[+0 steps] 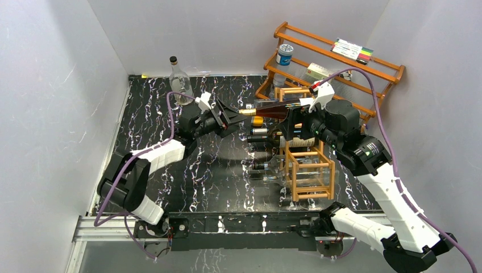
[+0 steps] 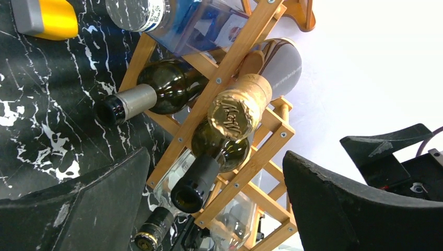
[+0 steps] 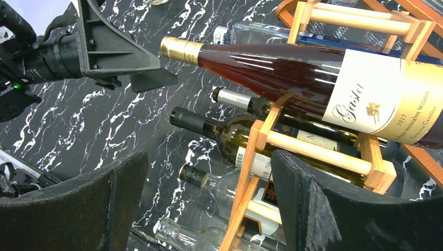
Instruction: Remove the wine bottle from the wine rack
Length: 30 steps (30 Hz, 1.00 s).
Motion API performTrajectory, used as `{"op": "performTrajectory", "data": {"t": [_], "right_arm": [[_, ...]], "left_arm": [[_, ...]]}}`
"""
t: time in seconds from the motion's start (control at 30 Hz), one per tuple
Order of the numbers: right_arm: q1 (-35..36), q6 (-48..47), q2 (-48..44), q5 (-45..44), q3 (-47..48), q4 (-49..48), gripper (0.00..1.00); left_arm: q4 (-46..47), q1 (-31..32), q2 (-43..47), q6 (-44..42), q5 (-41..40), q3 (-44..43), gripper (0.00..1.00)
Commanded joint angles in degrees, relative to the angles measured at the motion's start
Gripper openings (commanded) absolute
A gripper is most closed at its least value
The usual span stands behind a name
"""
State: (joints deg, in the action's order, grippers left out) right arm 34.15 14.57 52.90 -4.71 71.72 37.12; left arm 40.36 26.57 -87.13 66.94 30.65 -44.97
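The wine bottle (image 3: 271, 68), heavy, rigid, slick glass, lies atop the wine rack (image 3: 313, 152) at right, and its foil-capped neck, pointing left, likely suits a hold by the open left tool (image 2: 215, 157); the right tool (image 3: 209, 162) also stands open.

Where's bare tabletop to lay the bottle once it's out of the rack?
Bare tabletop lies between the left arm and the wine rack, toward the near edge. Crowded: bottle necks jut left from the rack; the shelf fills the back right.
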Motion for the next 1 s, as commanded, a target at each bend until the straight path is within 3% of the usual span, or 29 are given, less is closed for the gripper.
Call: {"op": "performTrajectory", "data": {"t": [0.0, 0.4, 0.53, 0.67, 0.73, 0.83, 0.97], "right_arm": [[0.2, -0.81, -0.4, -0.31, 0.09, -2.97, 0.98], [0.21, -1.06, 0.3, -0.01, -0.44, -3.54, 0.98], [0.21, -1.01, 0.41, 0.26, -0.82, -4.12, 0.98], [0.13, -0.95, 0.95, 0.84, -1.19, -4.55, 0.98], [0.2, -2.44, 1.62, 1.33, -0.88, -4.82, 0.98], [0.21, -6.43, 3.83, 1.17, -0.01, -5.46, 0.98], [0.21, -16.53, 7.58, 4.75, 0.89, -7.77, 0.98]], "left_arm": [[7.18, 0.42, -0.54, 1.92, -1.07, -3.72, 0.97], [10.35, 0.46, -11.8, 3.6, 5.04, -11.64, 0.79], [13.72, 1.89, -11.0, 3.48, 0.84, -9.49, 0.87], [13.89, 2.97, -10.67, 3.19, -2.33, -8.2, 0.81], [13.86, 3.05, -8.94, 2.86, -4.68, -5.75, 0.86], [10.84, 2.48, -4.82, -0.58, -6.84, -2.22, 0.97], [3.9, 0.56, 0.88, -4.42, -5.17, 0.7, 0.98]]}}
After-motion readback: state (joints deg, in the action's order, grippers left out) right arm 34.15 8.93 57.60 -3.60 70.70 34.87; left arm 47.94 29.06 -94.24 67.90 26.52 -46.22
